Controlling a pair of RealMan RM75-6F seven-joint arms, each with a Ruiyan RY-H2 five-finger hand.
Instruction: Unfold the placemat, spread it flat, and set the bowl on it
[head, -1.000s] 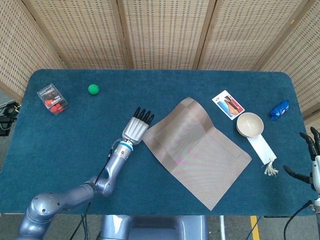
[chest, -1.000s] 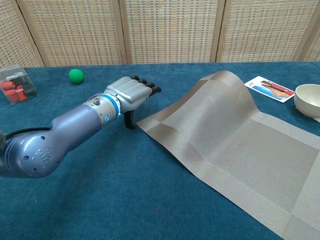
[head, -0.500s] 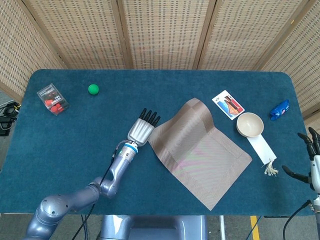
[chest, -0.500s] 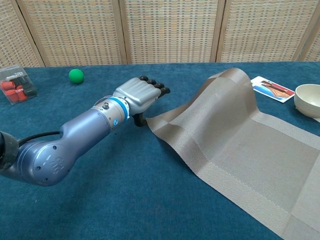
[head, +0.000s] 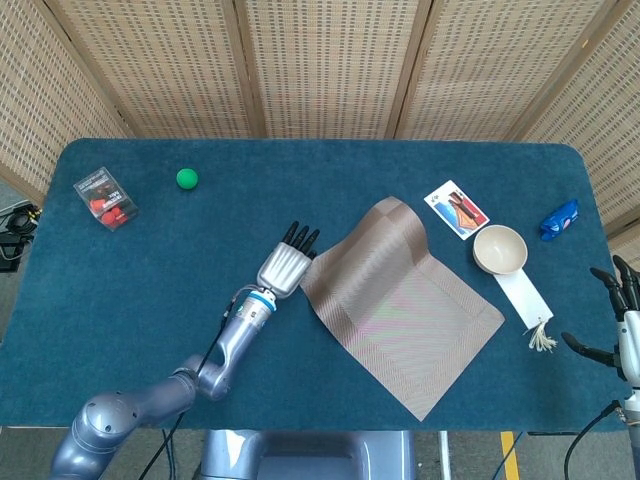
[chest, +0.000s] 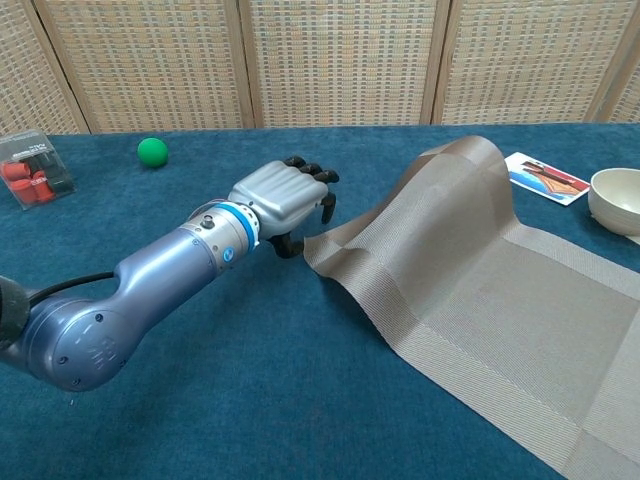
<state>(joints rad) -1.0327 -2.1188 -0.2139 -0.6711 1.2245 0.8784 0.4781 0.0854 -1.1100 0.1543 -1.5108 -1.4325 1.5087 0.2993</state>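
Observation:
The tan woven placemat (head: 410, 305) (chest: 500, 300) lies opened out at an angle on the blue table, its far corner (head: 395, 215) (chest: 465, 160) humped up off the cloth. My left hand (head: 285, 265) (chest: 280, 195) sits at the mat's left corner. Its thumb touches that edge and its fingers curl down above it without clamping it. The cream bowl (head: 500, 248) (chest: 615, 198) stands upright just off the mat's right side. My right hand (head: 618, 320) hovers at the table's right edge, fingers spread and empty, and only the head view shows it.
A green ball (head: 187, 178) (chest: 152, 151) and a clear box of red pieces (head: 105, 197) (chest: 30, 170) lie at the far left. A picture card (head: 456, 209) (chest: 545, 178), a blue object (head: 560, 220) and a white tasselled strip (head: 522, 297) surround the bowl.
My left hand slid right against the mat's left corner, pushing it along. The far corner buckled higher, and the fingers curled further down. The right hand drifted slightly lower.

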